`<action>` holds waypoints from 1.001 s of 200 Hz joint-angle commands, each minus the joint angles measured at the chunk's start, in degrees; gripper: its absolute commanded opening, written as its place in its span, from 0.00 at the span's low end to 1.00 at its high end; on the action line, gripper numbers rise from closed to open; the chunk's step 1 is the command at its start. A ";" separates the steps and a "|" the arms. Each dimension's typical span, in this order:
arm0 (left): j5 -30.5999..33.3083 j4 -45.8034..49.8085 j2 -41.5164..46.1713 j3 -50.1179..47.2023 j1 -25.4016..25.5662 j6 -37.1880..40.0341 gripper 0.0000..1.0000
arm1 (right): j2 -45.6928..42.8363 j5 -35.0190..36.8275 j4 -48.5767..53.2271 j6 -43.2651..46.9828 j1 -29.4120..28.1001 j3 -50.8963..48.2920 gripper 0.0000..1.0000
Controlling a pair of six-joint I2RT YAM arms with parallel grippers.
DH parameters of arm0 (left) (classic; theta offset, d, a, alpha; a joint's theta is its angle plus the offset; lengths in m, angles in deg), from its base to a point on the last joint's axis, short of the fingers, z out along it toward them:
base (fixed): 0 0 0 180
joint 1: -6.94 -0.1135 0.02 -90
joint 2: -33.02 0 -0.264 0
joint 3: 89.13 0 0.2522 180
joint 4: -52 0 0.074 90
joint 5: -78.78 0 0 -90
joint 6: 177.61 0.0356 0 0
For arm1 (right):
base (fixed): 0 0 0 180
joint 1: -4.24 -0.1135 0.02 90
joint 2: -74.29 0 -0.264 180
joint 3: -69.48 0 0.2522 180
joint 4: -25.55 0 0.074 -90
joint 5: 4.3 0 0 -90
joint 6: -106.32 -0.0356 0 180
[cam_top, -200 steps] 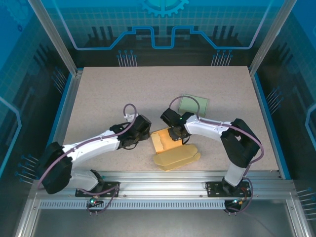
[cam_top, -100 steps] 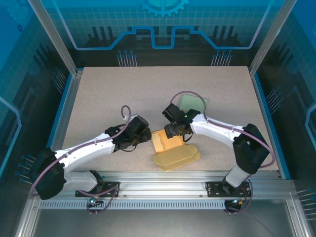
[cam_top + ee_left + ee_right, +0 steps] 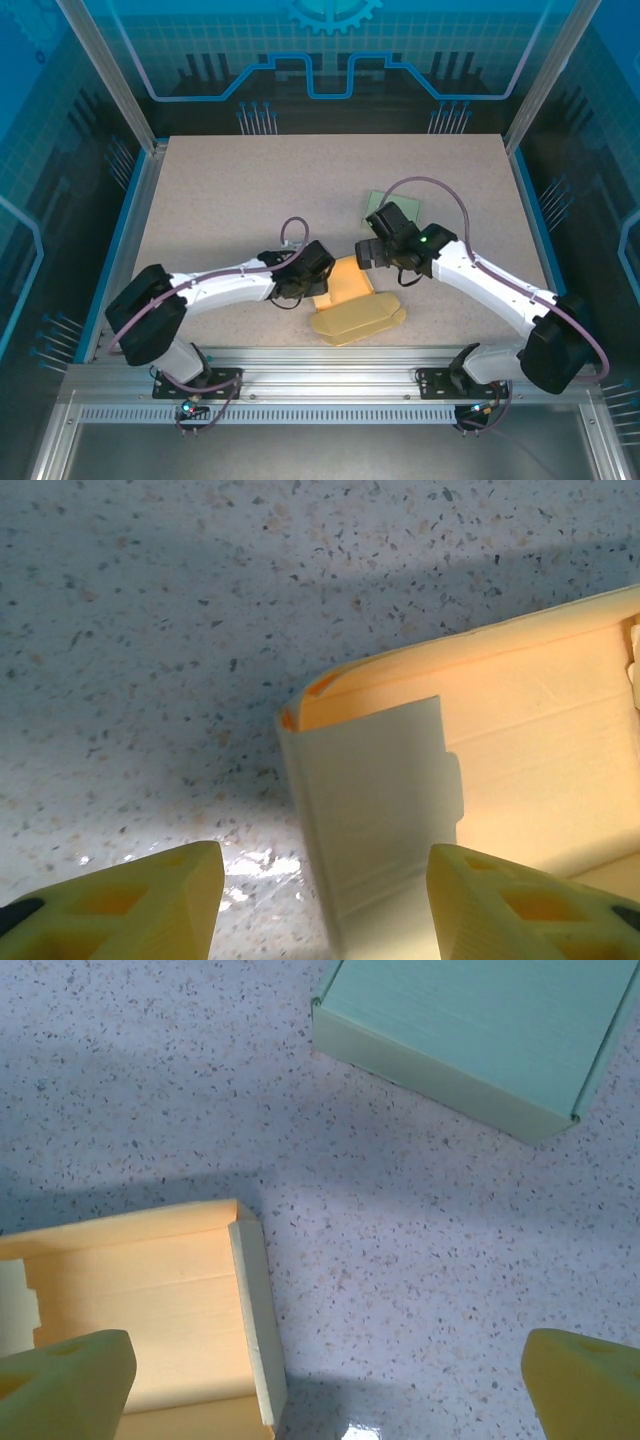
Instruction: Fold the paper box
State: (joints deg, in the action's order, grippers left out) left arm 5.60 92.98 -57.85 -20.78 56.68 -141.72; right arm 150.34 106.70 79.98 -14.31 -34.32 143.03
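The yellow paper box (image 3: 349,284) lies open near the table's front middle, its long lid flap (image 3: 358,317) flat toward the near edge. My left gripper (image 3: 320,283) is at the box's left side. In the left wrist view it (image 3: 325,880) is open, and the box's upright side wall (image 3: 370,800) stands between the fingers without being pinched. My right gripper (image 3: 368,257) hovers just past the box's far right corner. It (image 3: 328,1360) is wide open over bare table, with the box's right wall (image 3: 255,1310) to the left of its middle.
A closed pale green box (image 3: 386,206) lies behind the right gripper, partly under its cable; in the right wrist view this green box (image 3: 480,1030) is at the top. Speckled tabletop (image 3: 250,190) stretches behind and to both sides. A metal rail (image 3: 330,360) bounds the near edge.
My right gripper has opened wide and pulled back from the box toward the far right. My left arm has swung right, bringing its gripper over the box's left wall.
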 commanded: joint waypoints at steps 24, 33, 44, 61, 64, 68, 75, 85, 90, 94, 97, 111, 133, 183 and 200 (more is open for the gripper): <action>-0.35 4.60 -5.27 2.82 0.27 -0.54 0.46 | -2.13 0.62 -0.12 -0.49 0.42 -2.23 1.00; -0.32 5.06 -6.05 2.72 0.29 -0.67 0.44 | -2.50 0.76 -0.13 -0.46 0.51 -2.46 1.00; -0.57 5.51 -7.17 2.72 0.27 -0.57 0.41 | -2.95 0.80 -0.32 -0.24 0.72 -2.64 1.00; -0.55 6.60 -9.04 3.19 0.27 -0.01 0.35 | -3.74 0.98 -0.32 -0.04 0.95 -2.83 1.00; -0.41 7.04 -9.38 3.38 0.27 0.17 0.34 | -3.85 0.97 -0.32 -0.04 1.02 -2.93 1.00; -0.11 7.73 -9.80 3.70 0.27 0.42 0.33 | -4.08 0.97 -0.26 0.00 1.08 -2.94 1.00; 0.45 8.88 -10.71 4.31 0.23 1.00 0.29 | -4.44 0.98 -0.17 0.07 1.20 -3.01 1.00; 1.09 10.81 -11.83 5.20 0.19 2.09 0.23 | -5.00 0.98 -0.06 0.13 1.44 -3.25 1.00; 1.36 11.96 -12.45 5.76 0.12 2.75 0.21 | -5.28 0.94 -0.02 0.15 1.55 -3.34 1.00; 1.64 12.95 -12.95 6.23 0.03 3.34 0.19 | -5.50 0.93 0.09 0.19 1.64 -3.37 1.00; 1.81 13.60 -13.23 6.53 0.01 3.79 0.17 | -5.68 0.97 0.11 0.22 1.69 -3.43 1.00; 2.68 16.75 -14.88 8.37 -0.24 6.51 0.14 | -6.62 0.98 0.10 0.22 1.98 -3.80 1.00; 4.07 21.54 -18.07 11.99 -1.27 11.81 0.13 | -7.50 0.80 -0.06 0.35 2.70 -4.22 1.00; 13.10 29.34 -26.83 20.63 -2.85 22.36 0.01 | -7.41 0.01 -0.06 1.01 4.19 -4.42 1.00; 15.20 29.49 -29.39 23.23 -3.04 26.87 0.03 | -7.56 -0.34 -0.14 1.16 4.87 -4.56 1.00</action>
State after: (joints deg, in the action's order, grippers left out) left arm 14.82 116.48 -81.63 0.71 54.67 -123.49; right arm 143.61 106.63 79.76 -13.98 -30.76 139.32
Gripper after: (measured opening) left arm 0.096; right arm 0.999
